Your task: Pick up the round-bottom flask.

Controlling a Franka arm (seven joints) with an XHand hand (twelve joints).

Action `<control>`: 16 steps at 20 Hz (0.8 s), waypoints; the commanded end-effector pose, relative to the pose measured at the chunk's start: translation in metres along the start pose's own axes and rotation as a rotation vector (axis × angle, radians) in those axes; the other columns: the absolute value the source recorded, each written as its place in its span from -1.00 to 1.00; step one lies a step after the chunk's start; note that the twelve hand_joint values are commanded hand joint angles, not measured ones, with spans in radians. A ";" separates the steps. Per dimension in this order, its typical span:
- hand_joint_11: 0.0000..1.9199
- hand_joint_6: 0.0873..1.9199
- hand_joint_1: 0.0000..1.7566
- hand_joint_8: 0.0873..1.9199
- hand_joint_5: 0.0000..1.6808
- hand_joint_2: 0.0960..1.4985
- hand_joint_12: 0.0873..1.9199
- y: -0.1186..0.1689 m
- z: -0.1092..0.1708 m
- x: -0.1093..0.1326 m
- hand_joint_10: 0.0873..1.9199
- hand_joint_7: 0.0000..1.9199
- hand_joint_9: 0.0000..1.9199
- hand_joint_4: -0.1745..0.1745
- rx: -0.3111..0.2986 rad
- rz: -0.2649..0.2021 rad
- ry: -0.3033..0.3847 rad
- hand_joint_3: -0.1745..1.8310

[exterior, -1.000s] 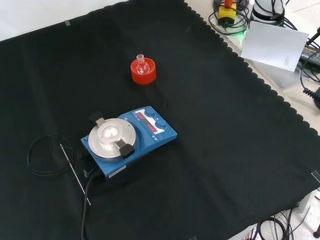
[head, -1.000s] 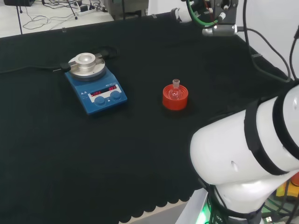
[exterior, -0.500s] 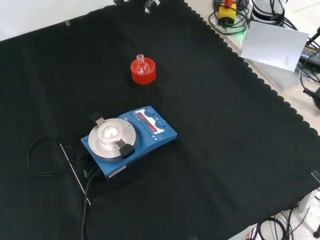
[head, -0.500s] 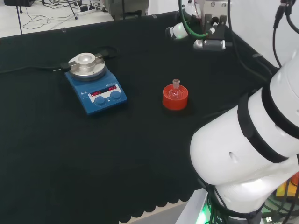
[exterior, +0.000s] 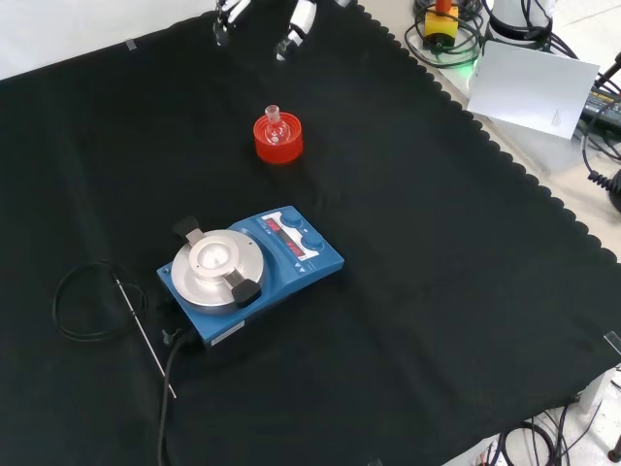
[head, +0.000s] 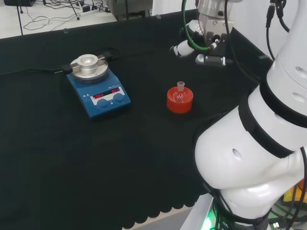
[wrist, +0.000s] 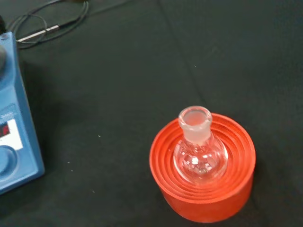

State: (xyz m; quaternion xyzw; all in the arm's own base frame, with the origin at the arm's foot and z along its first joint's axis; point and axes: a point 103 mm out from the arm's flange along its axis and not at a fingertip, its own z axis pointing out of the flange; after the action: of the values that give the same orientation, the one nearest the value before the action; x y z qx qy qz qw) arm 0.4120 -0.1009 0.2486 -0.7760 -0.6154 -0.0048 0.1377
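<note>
Front view showed the black and white hand (exterior: 291, 21) newly entered above, fingers spread, grasping nothing. The small clear glass round-bottom flask (exterior: 277, 129) sat upright in its red ribbed ring stand (exterior: 278, 145), ungrasped, so the approach was only starting.

White Franka arm with a black-and-white robot hand (head: 207, 45)

Large rounded glossy white links (head: 249, 158) carry black bands at the joints; green and black cables (head: 192, 36) loop by the wrist, and dark fingertips (exterior: 296, 21) show on white finger segments.
</note>
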 end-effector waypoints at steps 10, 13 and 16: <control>-0.87 -1.00 -0.07 -0.34 -0.34 -0.19 0.46 0.001 0.065 -0.021 -0.32 -0.77 -0.57 -0.29 0.031 0.050 0.006 -0.29; -0.87 -0.99 -0.04 -0.34 -0.32 -0.23 0.46 0.001 0.075 -0.020 -0.33 -0.77 -0.57 -0.29 0.023 0.047 -0.003 -0.26; -0.87 -0.98 -0.01 -0.34 -0.31 -0.25 0.46 0.004 0.083 -0.021 -0.33 -0.76 -0.56 -0.28 0.024 0.050 0.005 -0.24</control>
State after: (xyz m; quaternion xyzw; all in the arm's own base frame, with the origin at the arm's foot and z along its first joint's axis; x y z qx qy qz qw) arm 0.3999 -0.1067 0.1800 -0.7890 -0.5972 0.0047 0.1439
